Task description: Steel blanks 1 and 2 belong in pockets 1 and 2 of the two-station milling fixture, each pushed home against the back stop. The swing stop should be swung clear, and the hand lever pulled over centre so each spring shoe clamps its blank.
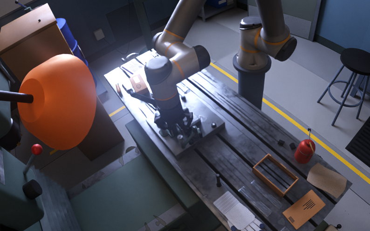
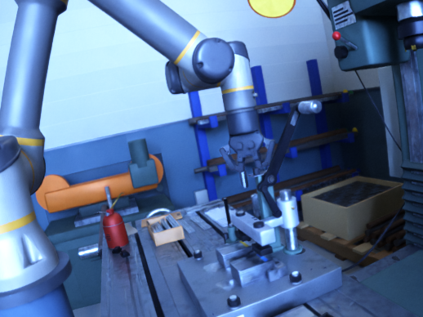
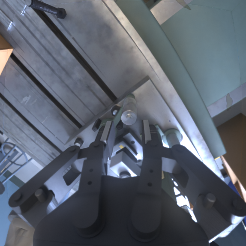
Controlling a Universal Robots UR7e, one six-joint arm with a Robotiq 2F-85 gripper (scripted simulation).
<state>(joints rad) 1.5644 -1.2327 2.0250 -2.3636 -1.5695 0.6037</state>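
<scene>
The hand lever point(image 2: 281, 155) is a black arm with a silver knob point(image 2: 309, 107) point(image 3: 129, 110). It rises from the fixture and leans up to the right, next to the fingers. The milling fixture point(image 2: 261, 261) point(image 1: 188, 130) sits on a grey base plate. Two steel blanks point(image 2: 245, 261) lie in its pockets under the white clamp bar point(image 2: 255, 228). A white post point(image 2: 288, 220) stands at the right end of the bar. I cannot tell which part is the swing stop. My gripper point(image 2: 251, 173) point(image 3: 125, 135) hangs above the fixture, just left of the lever arm. It is open and holds nothing.
The slotted machine table point(image 1: 245, 152) carries an orange tray point(image 1: 274, 174), a red oil can point(image 1: 304, 150), papers and a loose black bolt point(image 1: 218, 180). An orange lamp shade point(image 1: 58, 100) hangs at the left. The table's near edge runs beside the base plate.
</scene>
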